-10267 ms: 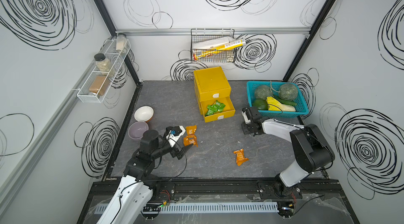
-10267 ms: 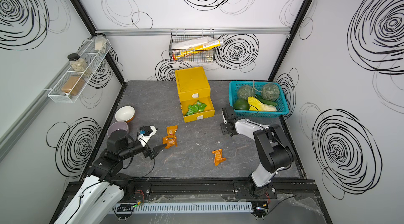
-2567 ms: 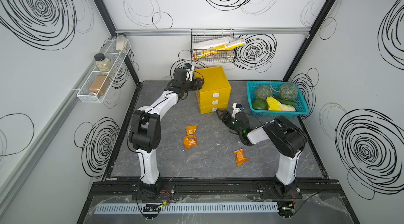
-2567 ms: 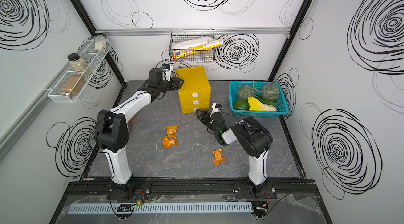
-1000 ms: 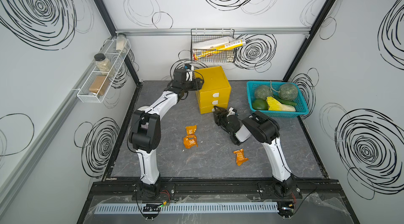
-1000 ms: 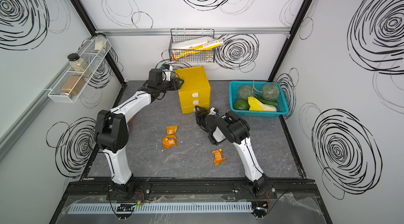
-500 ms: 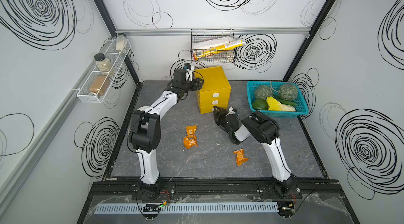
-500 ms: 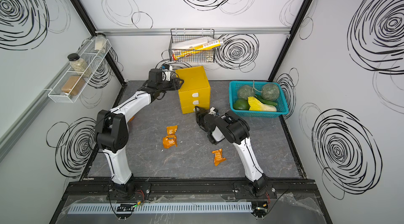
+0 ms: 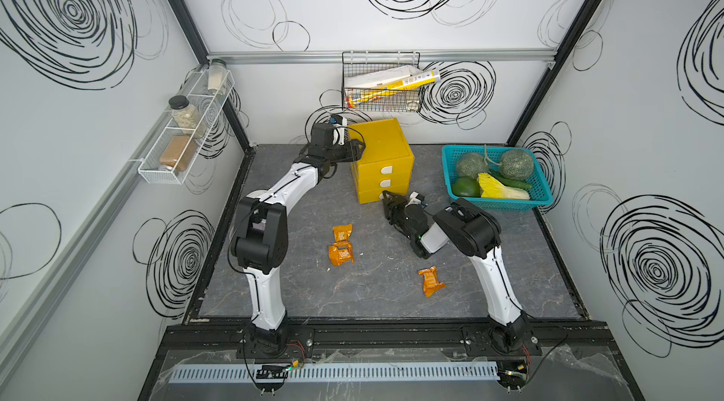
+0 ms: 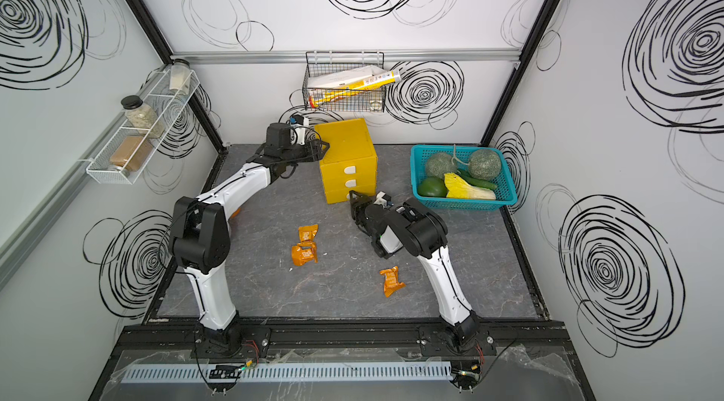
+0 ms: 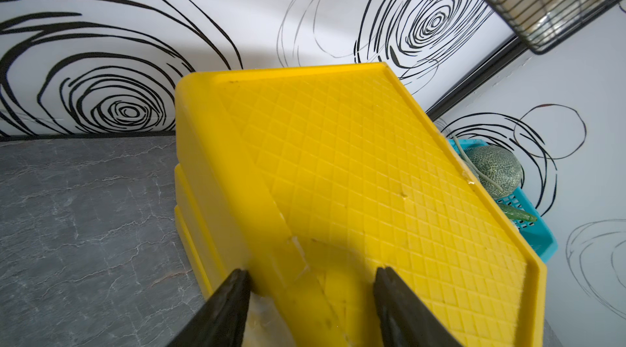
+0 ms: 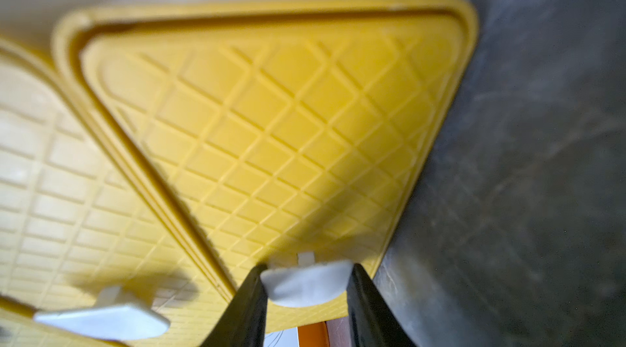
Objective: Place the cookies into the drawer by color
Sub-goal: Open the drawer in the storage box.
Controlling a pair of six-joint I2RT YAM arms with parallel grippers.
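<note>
The yellow drawer [image 9: 382, 152] [image 10: 344, 144] stands at the back of the table with all three drawers pushed in. My left gripper [image 9: 358, 144] [image 11: 311, 274] clamps the chest's top back-left edge, one finger on the side and one on the lid. Low in front, my right gripper [image 9: 388, 195] [image 12: 306, 269] has its fingers against both ends of the bottom drawer's white tab handle [image 12: 305, 282]. Three orange cookies lie loose on the table: two close together [image 9: 342, 231] [image 9: 341, 255] and one nearer the front [image 9: 431, 280].
A teal basket [image 9: 497, 203] of melons and vegetables sits right of the chest. A black wire basket [image 9: 382, 85] hangs on the back wall above it. A white wire shelf [image 9: 184, 136] with jars is on the left wall.
My right gripper's jaws have narrowed onto the bottom handle over the last second. Both arms otherwise hold still. Ten seconds ago the middle drawer stood open with green packets inside; now it is shut.
</note>
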